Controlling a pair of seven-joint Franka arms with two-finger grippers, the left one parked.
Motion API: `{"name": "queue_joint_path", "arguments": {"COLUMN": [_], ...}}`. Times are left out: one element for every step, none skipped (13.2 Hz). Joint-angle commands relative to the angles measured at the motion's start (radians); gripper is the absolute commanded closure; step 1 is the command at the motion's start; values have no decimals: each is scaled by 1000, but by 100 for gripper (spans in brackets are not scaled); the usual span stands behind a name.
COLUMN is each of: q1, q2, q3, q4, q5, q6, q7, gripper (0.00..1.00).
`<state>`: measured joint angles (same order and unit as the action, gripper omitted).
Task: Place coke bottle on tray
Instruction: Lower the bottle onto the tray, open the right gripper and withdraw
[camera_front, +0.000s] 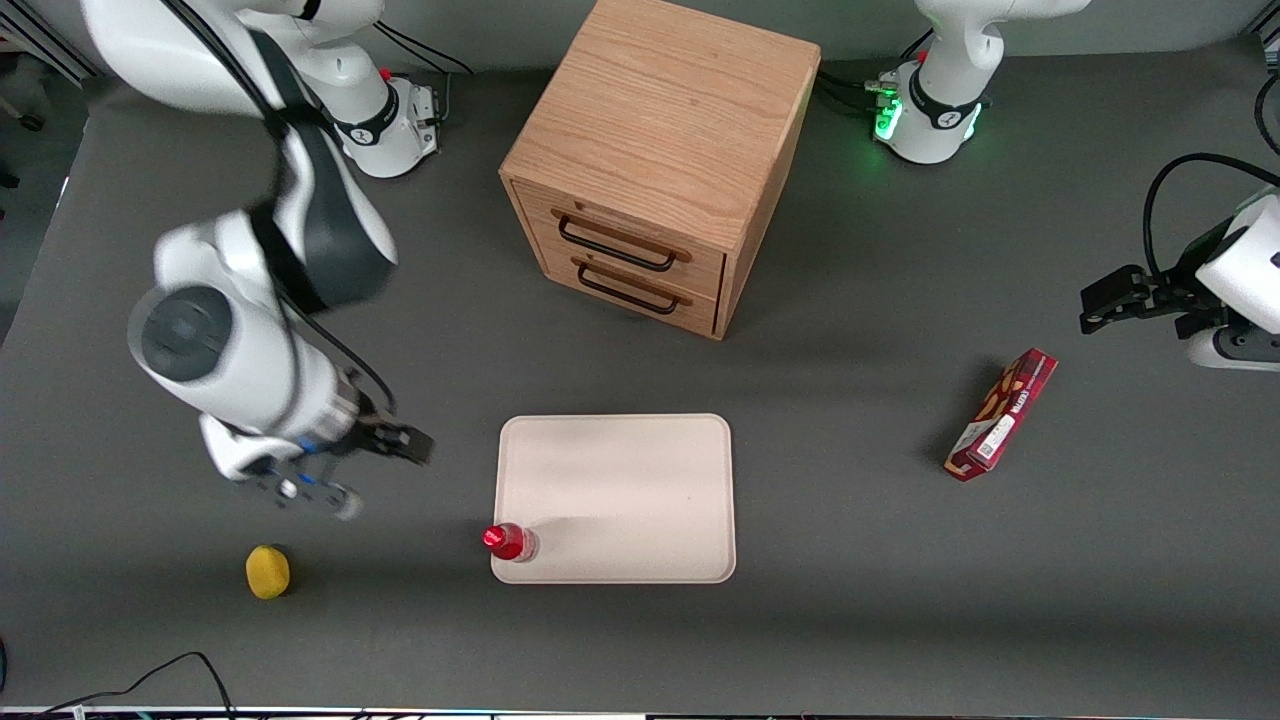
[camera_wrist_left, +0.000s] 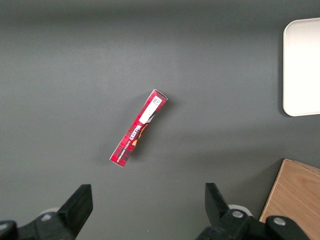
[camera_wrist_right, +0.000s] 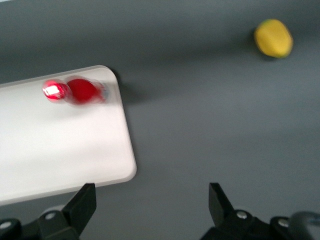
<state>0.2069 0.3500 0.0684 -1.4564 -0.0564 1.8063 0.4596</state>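
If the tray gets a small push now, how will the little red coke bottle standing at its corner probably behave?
The small red coke bottle stands upright and looks narrow for its height, so it would probably tip easily. It sits at the corner of the cream-white rectangular tray, so it may fall over the low rim. Being round, it would likely roll. The open gripper is apart, toward the working arm's end.

Coke bottle upright on tray corner; gripper near, above table, empty.
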Motion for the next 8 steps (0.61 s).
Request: {"name": "queue_joint_path", "arguments": {"q1": [-170, -229, -262, -270, -270, -268, -265, -265], "q2": [-367, -438, -475, -483, -483, -479, -470, -462], "q3": [47, 45, 47, 45, 48, 50, 51, 51], "q4": [-401, -439, -446, -432, -403, -375, -342, -325], "q5": [74, 110, 118, 118, 118, 115, 112, 109], "q6": [45, 24, -8, -36, -47, -64, -83, -105], "q7": [-259, -329, -350, -337, -322, -305, -302, -303], "gripper": [0, 0, 0, 0, 0, 0, 0, 0]}}
